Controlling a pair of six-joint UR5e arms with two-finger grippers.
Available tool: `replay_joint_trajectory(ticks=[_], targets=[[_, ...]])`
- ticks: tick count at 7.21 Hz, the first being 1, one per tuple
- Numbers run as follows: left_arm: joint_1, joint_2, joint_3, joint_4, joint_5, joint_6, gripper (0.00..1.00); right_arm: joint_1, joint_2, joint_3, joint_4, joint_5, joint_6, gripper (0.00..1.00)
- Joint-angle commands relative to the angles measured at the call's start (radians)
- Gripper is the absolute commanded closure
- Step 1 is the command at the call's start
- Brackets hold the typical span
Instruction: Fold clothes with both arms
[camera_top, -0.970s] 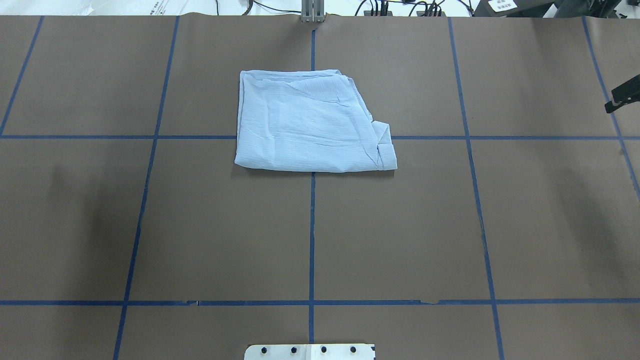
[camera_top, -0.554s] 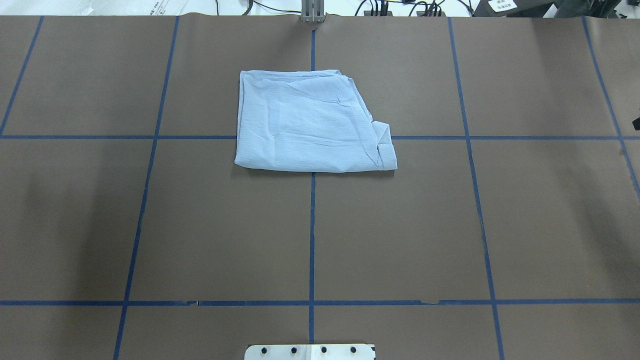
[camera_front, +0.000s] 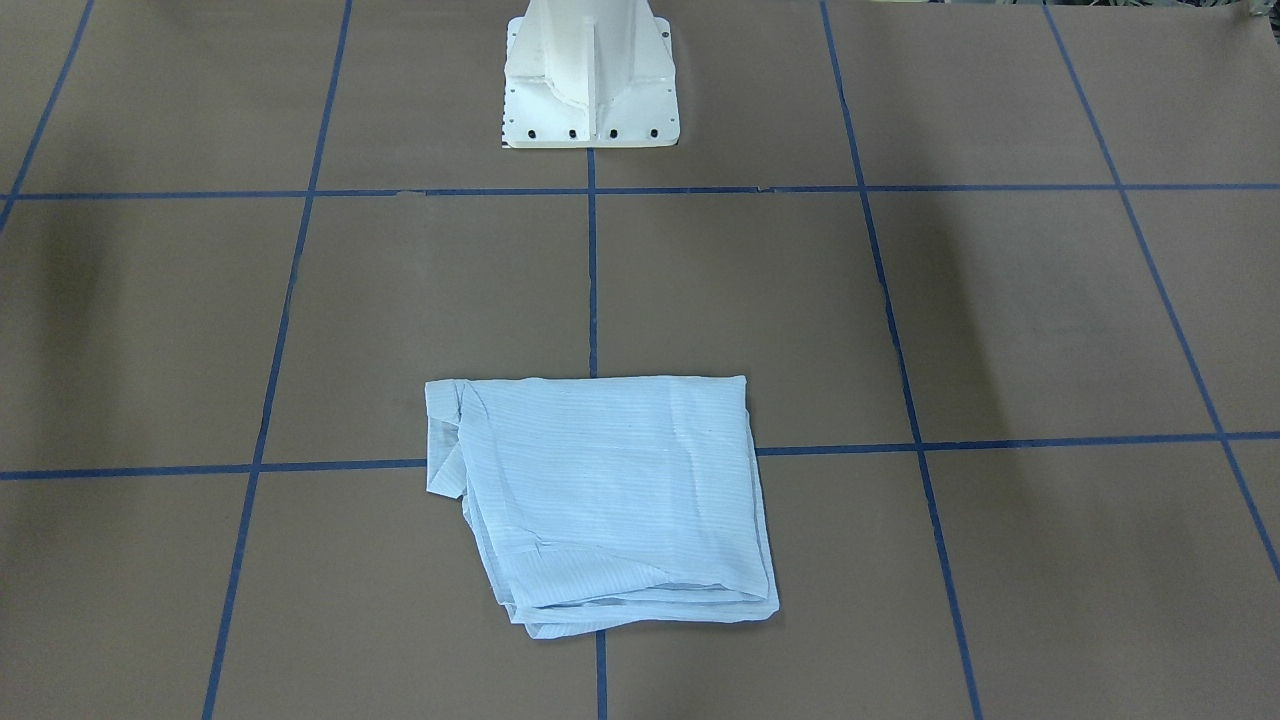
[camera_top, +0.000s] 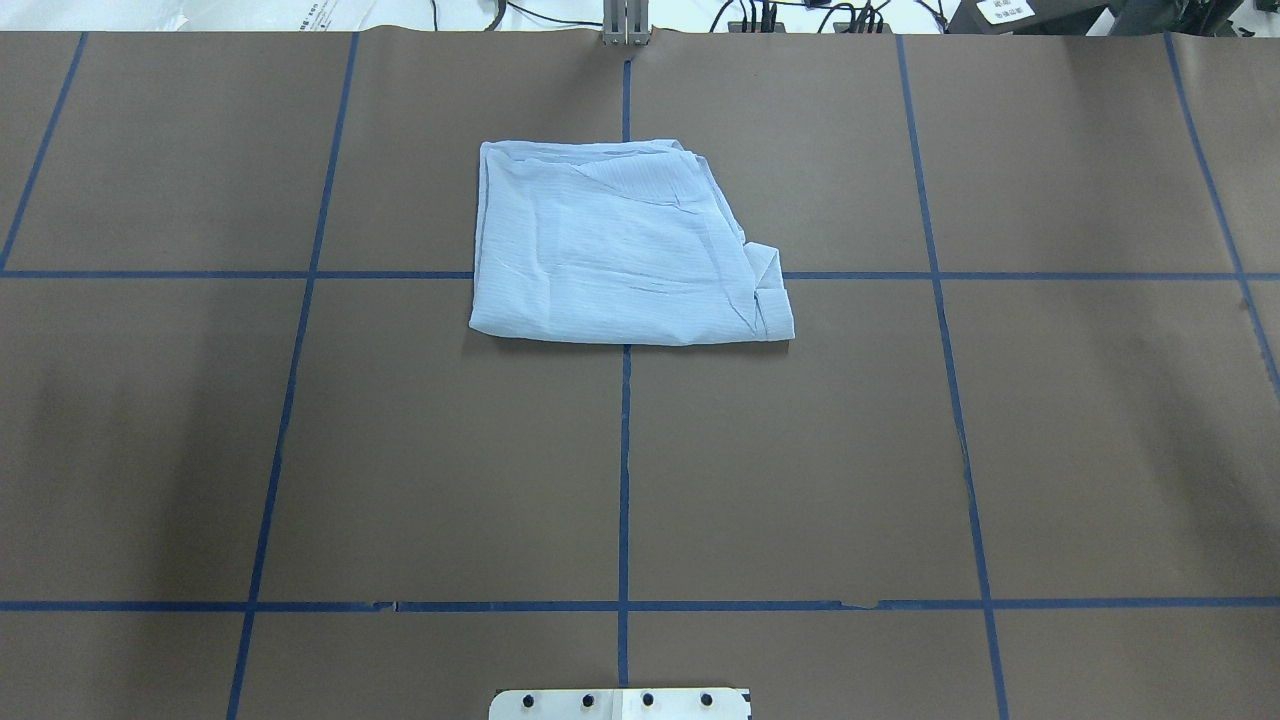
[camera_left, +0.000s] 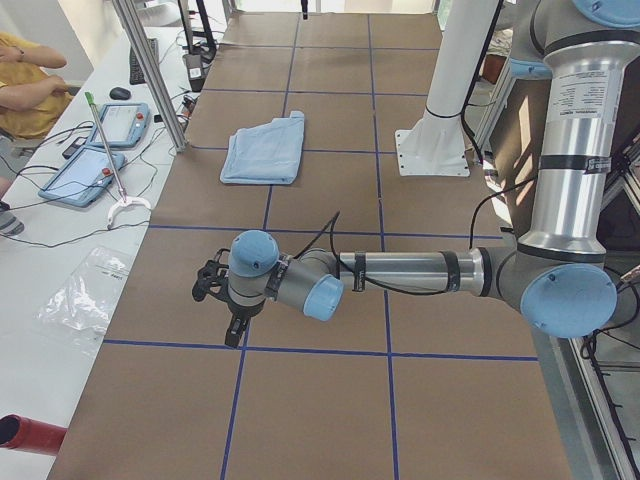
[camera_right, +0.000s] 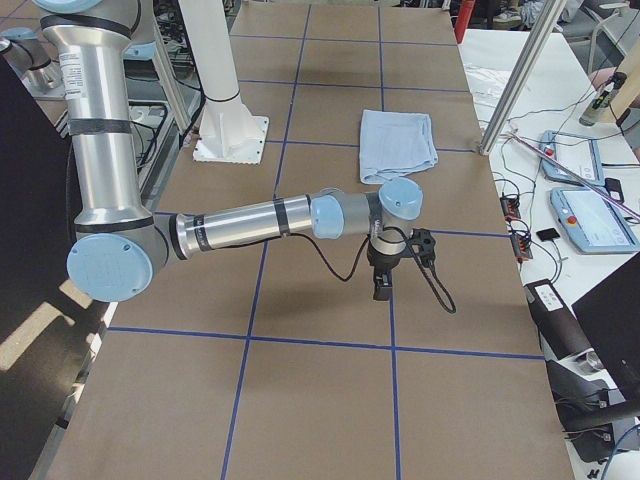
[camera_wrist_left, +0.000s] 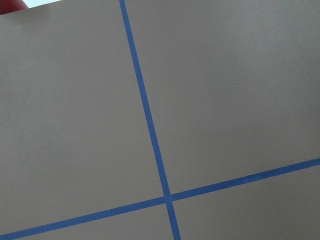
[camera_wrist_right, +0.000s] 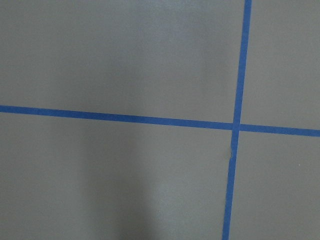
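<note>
The folded light-blue striped shirt (camera_top: 620, 250) lies flat mid-way along the brown table (camera_top: 300, 450), toward its far side, longer edge running left-right, well apart from the black left gripper (camera_left: 228, 318) and black right gripper (camera_right: 381, 282) at opposite ends, neither plainly nearer; how wide their jaws stand I cannot tell.

Left claw (camera_left: 232, 333) and right claw (camera_right: 381, 290) too small to judge.

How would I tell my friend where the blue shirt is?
Start at the big brown table crossed by blue tape lines. Out in front of the white pedestal base lies the folded shirt. It is the only pale-blue, crinkly cloth there.
</note>
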Motion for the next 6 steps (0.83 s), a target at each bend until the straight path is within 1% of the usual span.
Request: replay_joint_trajectory(ticks=[1, 2, 3, 6], targets=[[-0.001, 0.111, -0.113, -0.007, 0.002, 0.025, 0.0, -0.001, -0.001, 0.032, -0.014, -0.005, 0.0, 0.0], [-0.003, 0.124, -0.154, -0.007, -0.001, 0.019, 0.0, -0.001, -0.001, 0.032, -0.014, -0.006, -0.001, 0.0], [0.001, 0.13, -0.165, -0.005, 0.0, 0.016, 0.0, -0.003, 0.003, 0.034, -0.014, -0.006, 0.0, 0.0], [0.002, 0.118, -0.165, 0.002, -0.001, 0.016, 0.0, -0.004, -0.004, 0.044, -0.014, -0.001, 0.002, 0.0]])
